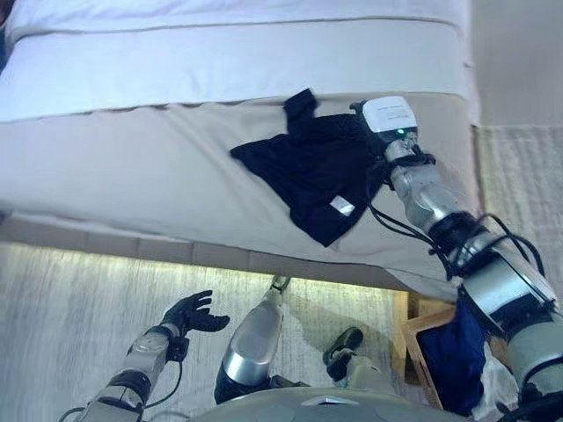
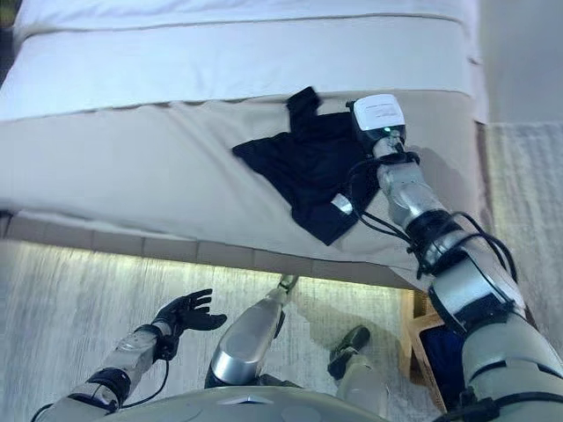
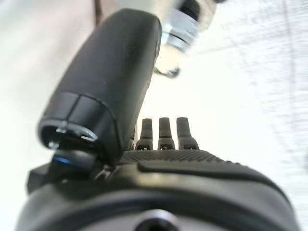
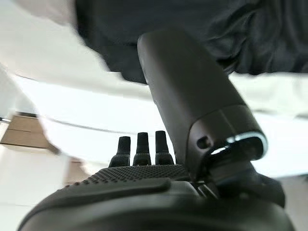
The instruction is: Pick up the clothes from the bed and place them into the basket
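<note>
A dark navy garment [image 1: 308,171] lies spread on the beige bed cover [image 1: 132,176], near the bed's front right corner. My right arm reaches over it from the lower right, and its white wrist box [image 1: 387,114] sits at the garment's far right edge. In the right wrist view my right hand [image 4: 144,187] is open, its fingers straight and its thumb out, with the garment [image 4: 269,38] just past them. My left hand [image 1: 189,312] is open and empty, low over the floor at the lower left; it also shows in the left wrist view [image 3: 163,159].
A wooden basket [image 1: 418,347] stands on the floor at the lower right beside the bed, with dark blue cloth [image 1: 453,356] in it. White bedding [image 1: 220,53] covers the far part of the bed. A pale rug [image 1: 519,176] lies to the right.
</note>
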Available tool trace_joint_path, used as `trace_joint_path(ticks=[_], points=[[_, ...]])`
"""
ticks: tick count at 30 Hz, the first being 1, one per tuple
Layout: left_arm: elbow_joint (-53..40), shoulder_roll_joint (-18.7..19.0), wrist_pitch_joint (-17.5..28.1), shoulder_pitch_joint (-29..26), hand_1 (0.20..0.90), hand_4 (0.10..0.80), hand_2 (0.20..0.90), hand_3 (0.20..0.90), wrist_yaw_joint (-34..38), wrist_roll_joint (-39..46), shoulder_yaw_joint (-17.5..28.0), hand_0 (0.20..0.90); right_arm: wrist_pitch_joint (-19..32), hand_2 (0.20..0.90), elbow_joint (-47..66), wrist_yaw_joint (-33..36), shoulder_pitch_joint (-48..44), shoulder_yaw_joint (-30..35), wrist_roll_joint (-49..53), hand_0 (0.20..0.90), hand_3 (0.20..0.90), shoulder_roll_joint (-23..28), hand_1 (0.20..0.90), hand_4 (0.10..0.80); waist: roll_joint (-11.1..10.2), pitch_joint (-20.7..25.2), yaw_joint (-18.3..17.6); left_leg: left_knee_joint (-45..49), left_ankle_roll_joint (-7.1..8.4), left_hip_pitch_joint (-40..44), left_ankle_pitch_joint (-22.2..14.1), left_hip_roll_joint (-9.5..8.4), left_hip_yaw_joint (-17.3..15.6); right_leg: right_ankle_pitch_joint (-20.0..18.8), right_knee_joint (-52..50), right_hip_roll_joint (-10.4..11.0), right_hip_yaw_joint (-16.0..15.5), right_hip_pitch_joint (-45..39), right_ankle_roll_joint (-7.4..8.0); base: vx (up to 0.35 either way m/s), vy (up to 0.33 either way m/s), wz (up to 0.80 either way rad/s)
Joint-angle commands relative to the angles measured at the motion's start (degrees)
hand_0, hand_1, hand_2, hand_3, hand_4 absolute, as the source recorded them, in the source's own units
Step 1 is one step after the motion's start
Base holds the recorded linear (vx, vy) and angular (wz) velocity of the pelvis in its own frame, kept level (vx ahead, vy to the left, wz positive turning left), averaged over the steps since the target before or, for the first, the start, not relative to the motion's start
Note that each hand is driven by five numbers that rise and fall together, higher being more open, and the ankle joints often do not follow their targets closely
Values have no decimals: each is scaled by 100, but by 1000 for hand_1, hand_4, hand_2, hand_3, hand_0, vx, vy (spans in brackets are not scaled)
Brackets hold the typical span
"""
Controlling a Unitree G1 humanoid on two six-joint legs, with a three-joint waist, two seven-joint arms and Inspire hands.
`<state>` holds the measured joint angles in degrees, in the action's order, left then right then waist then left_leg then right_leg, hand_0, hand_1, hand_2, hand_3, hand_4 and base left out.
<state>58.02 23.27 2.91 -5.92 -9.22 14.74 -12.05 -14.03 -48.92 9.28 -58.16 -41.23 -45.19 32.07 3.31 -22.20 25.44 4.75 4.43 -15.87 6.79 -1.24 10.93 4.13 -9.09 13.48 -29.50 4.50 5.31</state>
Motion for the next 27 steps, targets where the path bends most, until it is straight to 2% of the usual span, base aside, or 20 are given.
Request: trace_joint_path(ticks=[1, 4, 6, 7, 11, 13, 15, 16, 17, 18, 20, 21, 22, 24, 26, 27], points=[[64, 319, 246, 46, 900, 800, 900, 900, -28, 180, -202, 900, -560, 900, -225, -211, -952, -228, -80, 900, 900, 142, 900, 800, -79, -300, 164, 114, -496, -139, -487, -275, -2, 293, -608, 63, 58, -161, -155, 26, -11, 28], [27, 317, 327, 39, 900, 800, 900, 900, -42, 190, -167, 900, -981, 900, -956, -827, -1000, -164, 246, 900, 900, -72, 900, 800, -51, -441, 337, 14, -490, -316, -355, -287, 85, 318, -630, 95, -74, -62, -130, 17, -25, 20], [-16, 318, 400, 28, 900, 800, 900, 900, -43, 226, -169, 900, -1059, 900, -1332, -880, -1023, -95, 291, 900, 900, -157, 900, 800, -24, -538, 416, -33, -489, -428, -270, -287, 131, 334, -682, 125, -148, 21, -113, 7, -22, 17], [-57, 311, 427, 21, 900, 800, 900, 900, -50, 226, -173, 900, -1160, 900, -1509, -1143, -1085, -56, 210, 900, 900, -193, 900, 800, -4, -585, 464, -86, -476, -483, -206, -278, 157, 345, -703, 137, -183, 54, -99, 12, -35, 17], [-387, 328, 491, 25, 900, 800, 900, 900, -27, 240, -252, 900, -1635, 900, -2012, -1888, -1221, -1, 207, 900, 900, -203, 900, 800, 89, -759, 637, -237, -449, -760, 23, -287, 245, 372, -862, 217, -349, 232, -58, 2, -49, 9], [-544, 339, 483, 28, 900, 800, 900, 900, -21, 238, -300, 900, -1793, 900, -2226, -2054, -1177, 53, 232, 900, 900, -199, 900, 800, 137, -759, 690, -261, -450, -918, 89, -301, 277, 392, -985, 273, -402, 385, -43, 4, -46, 10], [-657, 330, 442, 14, 900, 800, 900, 900, 20, 216, -348, 900, -1740, 900, -2369, -2005, -1168, 118, 155, 900, 900, -205, 900, 800, 177, -759, 720, -262, -451, -1010, 123, -315, 314, 401, -1110, 331, -422, 502, -30, 12, -56, 17], [-729, 329, 392, 1, 900, 800, 900, 900, 36, 203, -373, 900, -1666, 582, -2399, -1828, -1171, 129, 250, 582, 529, -203, 582, 429, 195, -759, 727, -266, -451, -1050, 138, -323, 336, 397, -1134, 348, -422, 554, -18, 5, -58, 20], [-785, 332, 334, -3, 900, 800, 900, 900, 55, 223, -402, 900, -1589, 300, -2383, -1559, -1187, 146, 450, 300, 200, -194, 300, 100, 208, -759, 724, -268, -448, -1064, 144, -325, 355, 381, -1114, 351, -414, 577, -6, -1, -55, 19], [-803, 330, 304, -6, 900, 800, 900, 900, 71, 248, -426, 900, -1463, 300, -2340, -1185, -1203, 166, 759, 300, 200, -193, 300, 100, 213, -759, 714, -276, -443, -1058, 147, -318, 365, 364, -1086, 343, -402, 586, 4, -11, -48, 11], [-736, 307, 292, -29, 900, 800, 900, 900, 99, 320, -476, 900, -1093, 300, -2055, -20, -1308, 315, 1675, 300, 200, -193, 300, 100, 208, -759, 651, -264, -421, -1015, 118, -270, 362, 314, -1022, 316, -336, 607, 30, -11, -16, 2], [-715, 302, 297, -32, 900, 800, 900, 900, 106, 322, -485, 900, -1021, 300, -1983, 225, -1340, 331, 1869, 300, 200, -183, 300, 100, 201, -759, 636, -258, -415, -1001, 107, -259, 354, 303, -1014, 311, -316, 609, 32, -32, -3, -4], [-637, 277, 346, -3, 900, 800, 900, 900, 135, 330, -482, 900, -746, 300, -1746, 887, -1396, 462, 2258, 300, 200, -160, 300, 100, 176, -759, 578, -231, -399, -951, 68, -218, 331, 295, -1004, 295, -265, 601, 30, -23, -1, -9], [-440, 250, 501, 107, 900, 800, 900, 900, 175, 354, -381, 900, -307, 300, -1013, 1793, -1405, 676, 2782, 300, 200, -40, 300, 100, 55, -759, 439, -221, -360, -782, -24, -116, 233, 273, -917, 216, -129, 496, 37, -18, -17, -18], [-289, 214, 605, 299, 900, 800, 900, 900, 258, 378, -175, 900, -183, 300, 445, 2375, -1139, 1067, 3017, 300, 200, 243, 300, 100, -165, -701, 187, -296, -317, -481, -130, 37, 68, 275, -693, 35, 108, 307, 45, 18, -36, -51], [-223, 210, 601, 347, 900, 800, 900, 900, 247, 369, -71, 900, -102, 300, 961, 2445, -972, 1313, 2939, 300, 200, 340, 300, 100, -248, -636, 86, -327, -304, -364, -176, 95, -27, 276, -582, -42, 200, 228, 44, 48, -39, -69]])
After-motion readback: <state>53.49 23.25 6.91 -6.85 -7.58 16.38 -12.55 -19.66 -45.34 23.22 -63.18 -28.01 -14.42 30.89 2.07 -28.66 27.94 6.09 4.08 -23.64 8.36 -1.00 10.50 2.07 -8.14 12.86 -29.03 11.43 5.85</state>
